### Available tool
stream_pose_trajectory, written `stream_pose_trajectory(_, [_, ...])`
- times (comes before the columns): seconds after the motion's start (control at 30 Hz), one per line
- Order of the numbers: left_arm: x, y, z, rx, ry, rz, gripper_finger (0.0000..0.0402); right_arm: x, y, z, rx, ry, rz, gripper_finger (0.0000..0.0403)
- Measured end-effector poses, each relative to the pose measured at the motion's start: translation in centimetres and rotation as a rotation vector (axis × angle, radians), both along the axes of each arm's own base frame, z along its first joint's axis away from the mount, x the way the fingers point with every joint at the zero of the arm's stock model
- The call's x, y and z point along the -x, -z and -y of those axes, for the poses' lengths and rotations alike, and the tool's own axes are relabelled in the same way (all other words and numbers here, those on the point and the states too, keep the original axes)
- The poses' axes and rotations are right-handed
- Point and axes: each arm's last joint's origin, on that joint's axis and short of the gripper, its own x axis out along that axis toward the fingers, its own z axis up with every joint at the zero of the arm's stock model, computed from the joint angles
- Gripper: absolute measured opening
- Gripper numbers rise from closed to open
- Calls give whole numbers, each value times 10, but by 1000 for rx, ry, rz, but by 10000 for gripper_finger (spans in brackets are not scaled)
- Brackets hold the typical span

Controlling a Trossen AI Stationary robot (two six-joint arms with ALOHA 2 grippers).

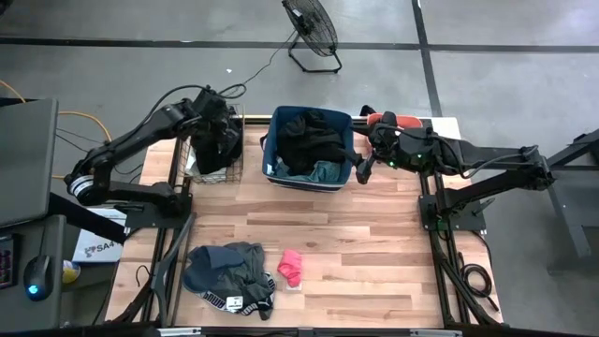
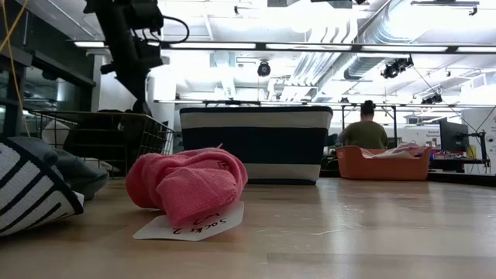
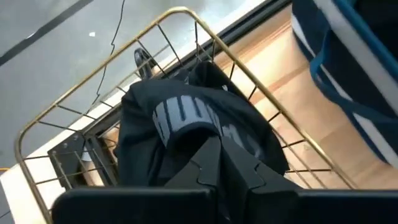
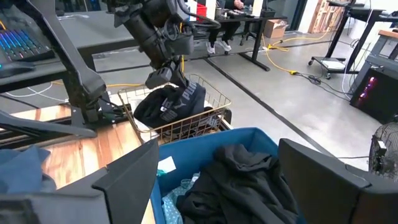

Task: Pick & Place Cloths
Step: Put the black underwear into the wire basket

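A black cloth with pale lettering (image 3: pixel 186 118) lies heaped in the gold wire basket (image 1: pixel 213 150) at the table's far left. My left gripper (image 3: pixel 211 152) is shut on it (image 4: pixel 163 76) and holds it. More black and teal cloths (image 1: pixel 314 145) fill the blue bin (image 1: pixel 273 154) at the far middle. My right gripper (image 4: pixel 224 186) hangs open over the bin's right end (image 1: pixel 367 167). A bright pink cloth (image 1: pixel 291 267) and a grey, teal and black pile (image 1: pixel 229 273) lie on the near part of the table.
A coral tub (image 2: pixel 384 163) stands at the far right corner. A paper label (image 2: pixel 190 225) lies under the pink cloth. The wooden table (image 1: pixel 374 253) is bare at the middle and right. A person (image 2: pixel 364 132) sits in the room beyond, and a fan (image 1: pixel 311 28) stands on the floor.
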Motion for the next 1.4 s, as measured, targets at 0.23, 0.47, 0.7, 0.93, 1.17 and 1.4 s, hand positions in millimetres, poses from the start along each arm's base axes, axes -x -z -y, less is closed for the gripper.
stream_pose_trajectory(0.23, [5, 21, 1, -18, -70, -119, 1, 0, 0, 0, 0, 0, -1, 321])
stream_pose_trajectory(0.47, [18, 51, 1, 60, -138, -205, 0, 0, 0, 0, 0, 0, -1, 321])
stream_pose_trajectory(0.7, [29, 82, -3, 91, -171, -208, 0, 0, 0, 0, -1, -2, -2, 321])
stream_pose_trajectory(0.93, [30, 51, -1, 63, -157, -152, 0, 0, 0, 0, -4, -1, -1, 321])
stream_pose_trajectory(1.17, [42, 11, 12, -7, -221, -71, 0, 0, 0, 0, -14, 1, 4, 321])
stream_pose_trajectory(1.4, [30, 0, 6, -36, -84, 176, 0, 0, 0, 0, -14, 1, 5, 321])
